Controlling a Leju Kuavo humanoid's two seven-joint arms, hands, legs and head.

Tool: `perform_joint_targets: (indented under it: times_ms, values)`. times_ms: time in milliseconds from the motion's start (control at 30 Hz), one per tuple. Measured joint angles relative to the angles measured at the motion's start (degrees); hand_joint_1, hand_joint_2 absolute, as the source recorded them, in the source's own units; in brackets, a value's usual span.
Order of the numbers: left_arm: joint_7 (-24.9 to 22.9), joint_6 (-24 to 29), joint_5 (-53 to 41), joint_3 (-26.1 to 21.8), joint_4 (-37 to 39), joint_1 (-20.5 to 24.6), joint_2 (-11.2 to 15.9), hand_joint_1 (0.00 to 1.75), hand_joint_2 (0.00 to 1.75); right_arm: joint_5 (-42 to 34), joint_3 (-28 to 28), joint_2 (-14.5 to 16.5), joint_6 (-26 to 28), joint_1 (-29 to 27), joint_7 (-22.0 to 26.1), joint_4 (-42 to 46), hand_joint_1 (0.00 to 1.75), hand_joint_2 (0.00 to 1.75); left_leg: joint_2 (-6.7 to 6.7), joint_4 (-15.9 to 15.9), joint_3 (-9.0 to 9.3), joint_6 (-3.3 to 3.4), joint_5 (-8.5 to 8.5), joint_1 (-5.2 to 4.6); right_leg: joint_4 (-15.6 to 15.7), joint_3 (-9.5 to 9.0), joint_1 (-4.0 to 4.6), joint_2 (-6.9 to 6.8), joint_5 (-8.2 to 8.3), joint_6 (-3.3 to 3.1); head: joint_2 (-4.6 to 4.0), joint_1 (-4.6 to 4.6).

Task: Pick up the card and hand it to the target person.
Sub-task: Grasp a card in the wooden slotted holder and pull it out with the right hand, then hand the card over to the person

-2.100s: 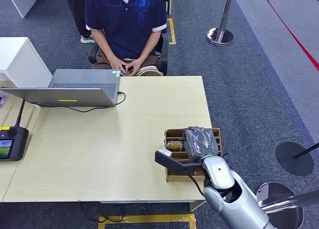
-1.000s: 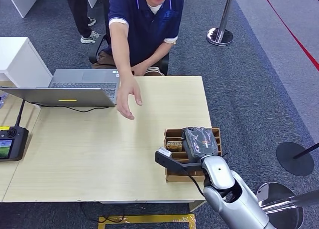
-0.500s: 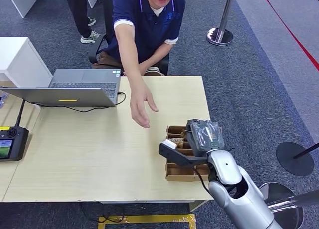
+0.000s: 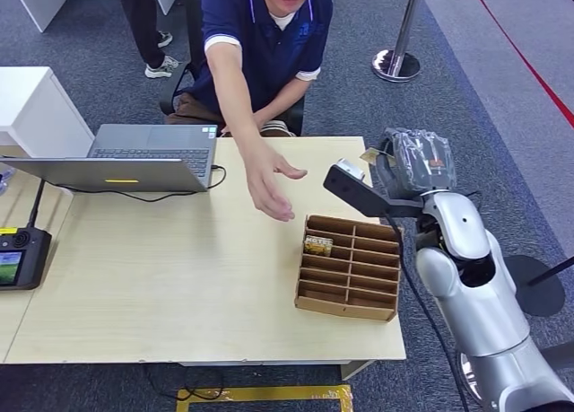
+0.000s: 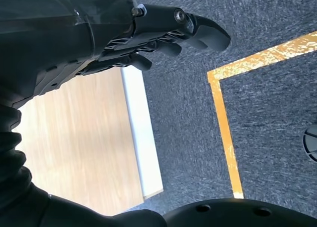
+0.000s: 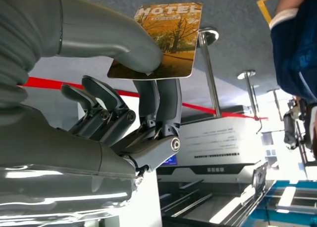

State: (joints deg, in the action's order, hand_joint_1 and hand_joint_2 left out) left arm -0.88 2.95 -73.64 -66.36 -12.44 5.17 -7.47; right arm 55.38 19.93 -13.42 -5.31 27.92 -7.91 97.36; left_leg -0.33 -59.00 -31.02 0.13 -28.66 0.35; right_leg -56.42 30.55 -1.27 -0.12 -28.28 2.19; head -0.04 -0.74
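- Card (image 6: 167,39) pinched between thumb and fingers (image 6: 159,101) of right hand (image 4: 414,163), other fingers curled under; held by one short end so most of it sticks out free, which I take as leaving the person sth to grab
- In head view card (image 4: 369,155) shows as a small tan corner at the hand's left, above far right part of table (image 4: 169,277), lifted well clear of the top
- Person's hand (image 4: 269,180) reaches out open over the table, palm side-on, just left of the robot hand and apart from it – a gap between them, no contact yet
- Cardboard tray (image 4: 350,267) w/ dividers sits at near right of table, below the raised arm; one more card (image 4: 318,245) lies in a far-left compartment, so the tray looks like the supply spot
- Left hand (image 5: 164,31) hangs off the table's near edge above carpet, fingers loosely apart, holding nothing
- Room: bare tabletop between tray and person's hand, so a short leftward move seems unobstructed; laptop (image 4: 145,156) and its cable (image 4: 155,195) are far left, well apart
- Edge watch: table's right edge is right under the hand – a card slipping there would prob. fall to the carpet
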Motion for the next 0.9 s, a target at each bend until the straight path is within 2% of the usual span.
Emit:
perform_joint_targets:
  times_ms: [233,300,433,633,733,900]
  values:
    - [0.2,-0.5,-0.4,0.0,0.0,0.0,0.0,0.00,1.75,-2.3,-1.4,0.1,-1.0,2.2,0.2,-1.9,1.68,1.75,-0.01,0.0,-0.02,0.00,0.00,-0.01,0.0,0.00,-0.01,0.00,0.00,0.00,0.00,0.01]
    - [0.3,-0.7,-0.8,0.0,0.0,0.0,0.0,0.00,1.75,-6.3,-2.0,0.1,-3.1,2.3,2.3,-2.5,1.68,1.75,-0.01,0.0,-0.02,0.00,0.00,-0.01,0.0,0.00,-0.01,-0.01,0.00,0.00,0.00,0.01]
    - [0.4,-1.2,-1.3,0.0,0.0,0.0,0.1,0.00,1.75,-20.4,-3.1,0.2,-9.1,2.7,10.5,-5.7,1.68,1.75,-0.02,0.0,-0.01,0.00,0.00,-0.01,0.0,0.00,-0.01,-0.02,0.00,0.00,0.00,0.00]
    - [0.7,-1.7,-2.0,0.1,0.0,0.0,0.2,0.00,1.75,-33.5,-5.1,1.0,-12.1,3.3,17.8,-12.2,1.68,1.75,-0.09,0.0,-0.03,0.00,0.00,0.00,0.0,0.00,0.00,-0.11,0.00,0.00,0.00,0.01]
    - [0.5,-1.7,-2.2,0.2,0.0,0.0,0.2,0.00,1.75,-37.3,-5.8,2.1,-12.8,3.3,19.5,-14.8,1.68,1.75,-0.08,0.0,-0.04,0.00,0.00,0.00,0.0,0.00,0.00,-0.10,0.00,0.00,0.00,0.01]
    - [0.3,-1.7,-2.2,0.4,0.0,0.1,0.3,0.00,1.75,-38.7,-6.4,3.8,-12.5,3.2,20.0,-16.7,1.68,1.75,-0.10,0.0,-0.04,0.01,0.00,0.00,0.0,0.01,0.00,-0.12,-0.01,0.00,0.00,0.01]
